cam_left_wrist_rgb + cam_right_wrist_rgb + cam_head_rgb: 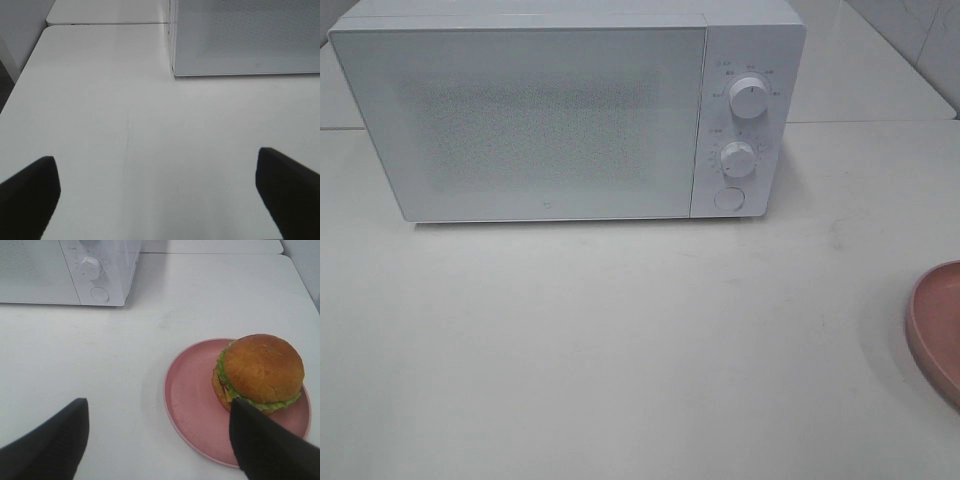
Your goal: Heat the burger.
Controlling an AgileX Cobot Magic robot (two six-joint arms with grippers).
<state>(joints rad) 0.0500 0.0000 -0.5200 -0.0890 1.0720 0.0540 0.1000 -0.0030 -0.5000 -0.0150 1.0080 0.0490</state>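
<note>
White everywhere: the boxy white microwave (565,110) stands at the back of the pale tabletop (620,350) with its speckled door (520,120) shut, and I judge that opening it is the step in hand. The tall burger (260,372), with its glossy golden-brown bun and green lettuce frill, sits on the round pink plate (192,400) on my right-hand side, well apart from the oven; in the overhead view only the plate's edge shows and the burger is out of frame.

My left gripper (157,195) has its dark fingers spread wide with nothing between them, hovering over bare table near the door's lower corner. My right gripper (160,440) is also parted and empty; one finger (270,445) overlaps the plate's rim in the wrist view, but I cannot tell whether it touches.

To do this well, I would try the round button (729,198) below the two white dials (748,97) first, as it looks like a door release, though I cannot be sure. The right arm seems better placed for that panel. I would press squarely and gently so the light oven does not slide backward, keep the left arm clear of the door's swing, and leave the burger alone until the cavity stands fully open.
</note>
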